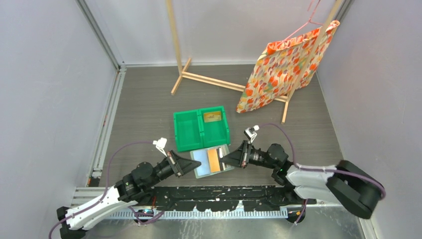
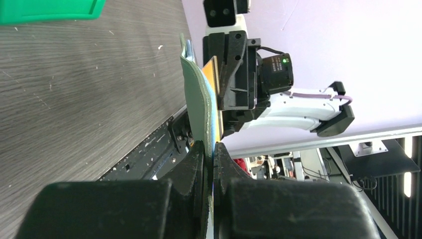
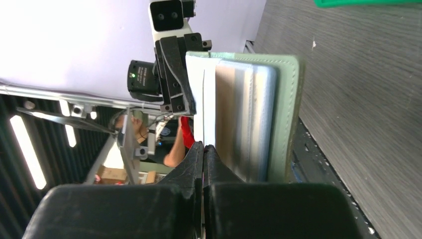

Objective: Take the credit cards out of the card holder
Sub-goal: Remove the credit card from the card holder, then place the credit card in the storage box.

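The card holder (image 1: 204, 163) is open, grey-green outside and pale blue-grey inside, and is held just above the table's near edge between both grippers. My left gripper (image 1: 195, 166) is shut on its left edge; the left wrist view shows that gripper (image 2: 209, 149) pinching the holder (image 2: 195, 107). An orange credit card (image 1: 214, 159) lies across the holder's middle. My right gripper (image 1: 224, 160) is shut at that card's right edge, and in its own view (image 3: 203, 147) it pinches a thin pale sheet. The card's orange edge (image 2: 211, 74) lies beside the right fingers (image 2: 233, 74). Another tan card (image 1: 212, 117) lies in the green bin.
The green two-compartment bin (image 1: 186, 130) stands just behind the holder. A wooden rack (image 1: 219, 82) with an orange-flowered cloth bag (image 1: 283, 67) on a hanger stands at the back. Purple walls close in the left, right and back sides.
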